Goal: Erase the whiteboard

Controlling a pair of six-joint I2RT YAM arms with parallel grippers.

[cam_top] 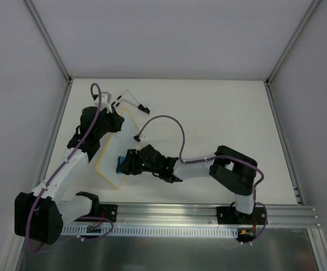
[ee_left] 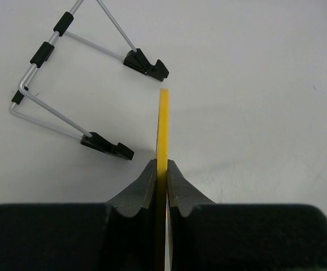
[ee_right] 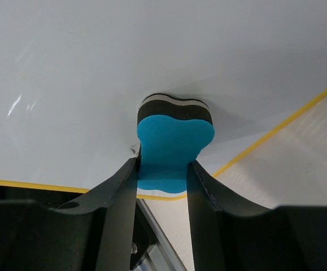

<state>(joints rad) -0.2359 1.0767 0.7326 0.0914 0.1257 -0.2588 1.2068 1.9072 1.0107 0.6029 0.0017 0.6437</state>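
— Where's the whiteboard (cam_top: 109,161)?
— Just beside the wire stand (cam_top: 130,99). The left gripper (ee_left: 162,165) is pinching its yellow edge.
— And the right gripper (ee_right: 163,167)?
— Clamped on the blue eraser (ee_right: 174,138), felt side against the board's face, at the end farther from the stand.

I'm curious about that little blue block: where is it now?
In the top view, the blue eraser sits left of centre, clamped in the right end effector and pressed against the whiteboard, whose edge the left end effector grips.

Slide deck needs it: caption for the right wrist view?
Right tool shut on the blue eraser, its dark pad held against the whiteboard.
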